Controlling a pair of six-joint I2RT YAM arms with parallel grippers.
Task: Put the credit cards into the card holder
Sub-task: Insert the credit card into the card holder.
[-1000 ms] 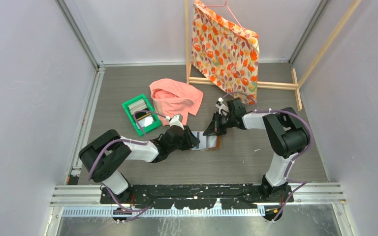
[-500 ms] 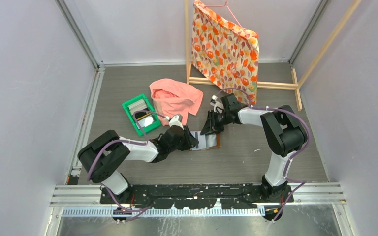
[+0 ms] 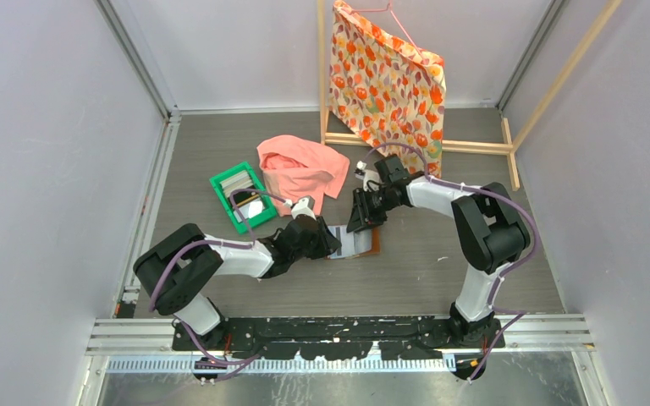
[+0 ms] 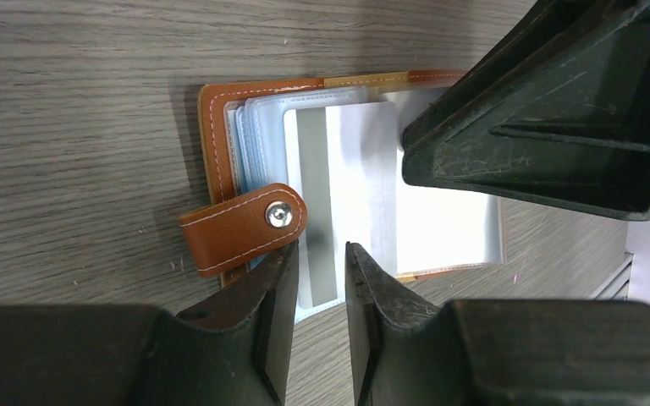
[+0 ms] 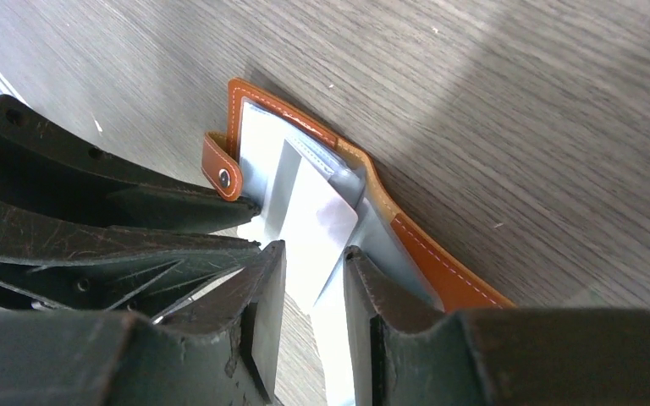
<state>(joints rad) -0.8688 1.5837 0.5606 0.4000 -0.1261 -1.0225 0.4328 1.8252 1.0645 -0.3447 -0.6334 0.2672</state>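
The brown card holder (image 3: 358,242) lies open at the middle of the counter (image 3: 440,271), its pale clear pockets facing up and its snap tab (image 4: 241,228) lying by the edge at 9 o'clock. We see a white card (image 4: 355,186) with a grey stripe lying flat on the pockets. One end juts past the holder's edge, and we cannot tell whether it sits inside a pocket.

The left fingers (image 4: 275,321) come in from 9 o'clock and the right fingers (image 5: 262,321) from 12 o'clock. Each pair is drawn almost together, with the card showing in the narrow gap. We cannot tell whether either pair grips it.

More cards (image 3: 239,181) lie in a green tray (image 3: 224,206) at 10 o'clock from the holder, with a pink cloth (image 3: 300,169) at 11 o'clock.
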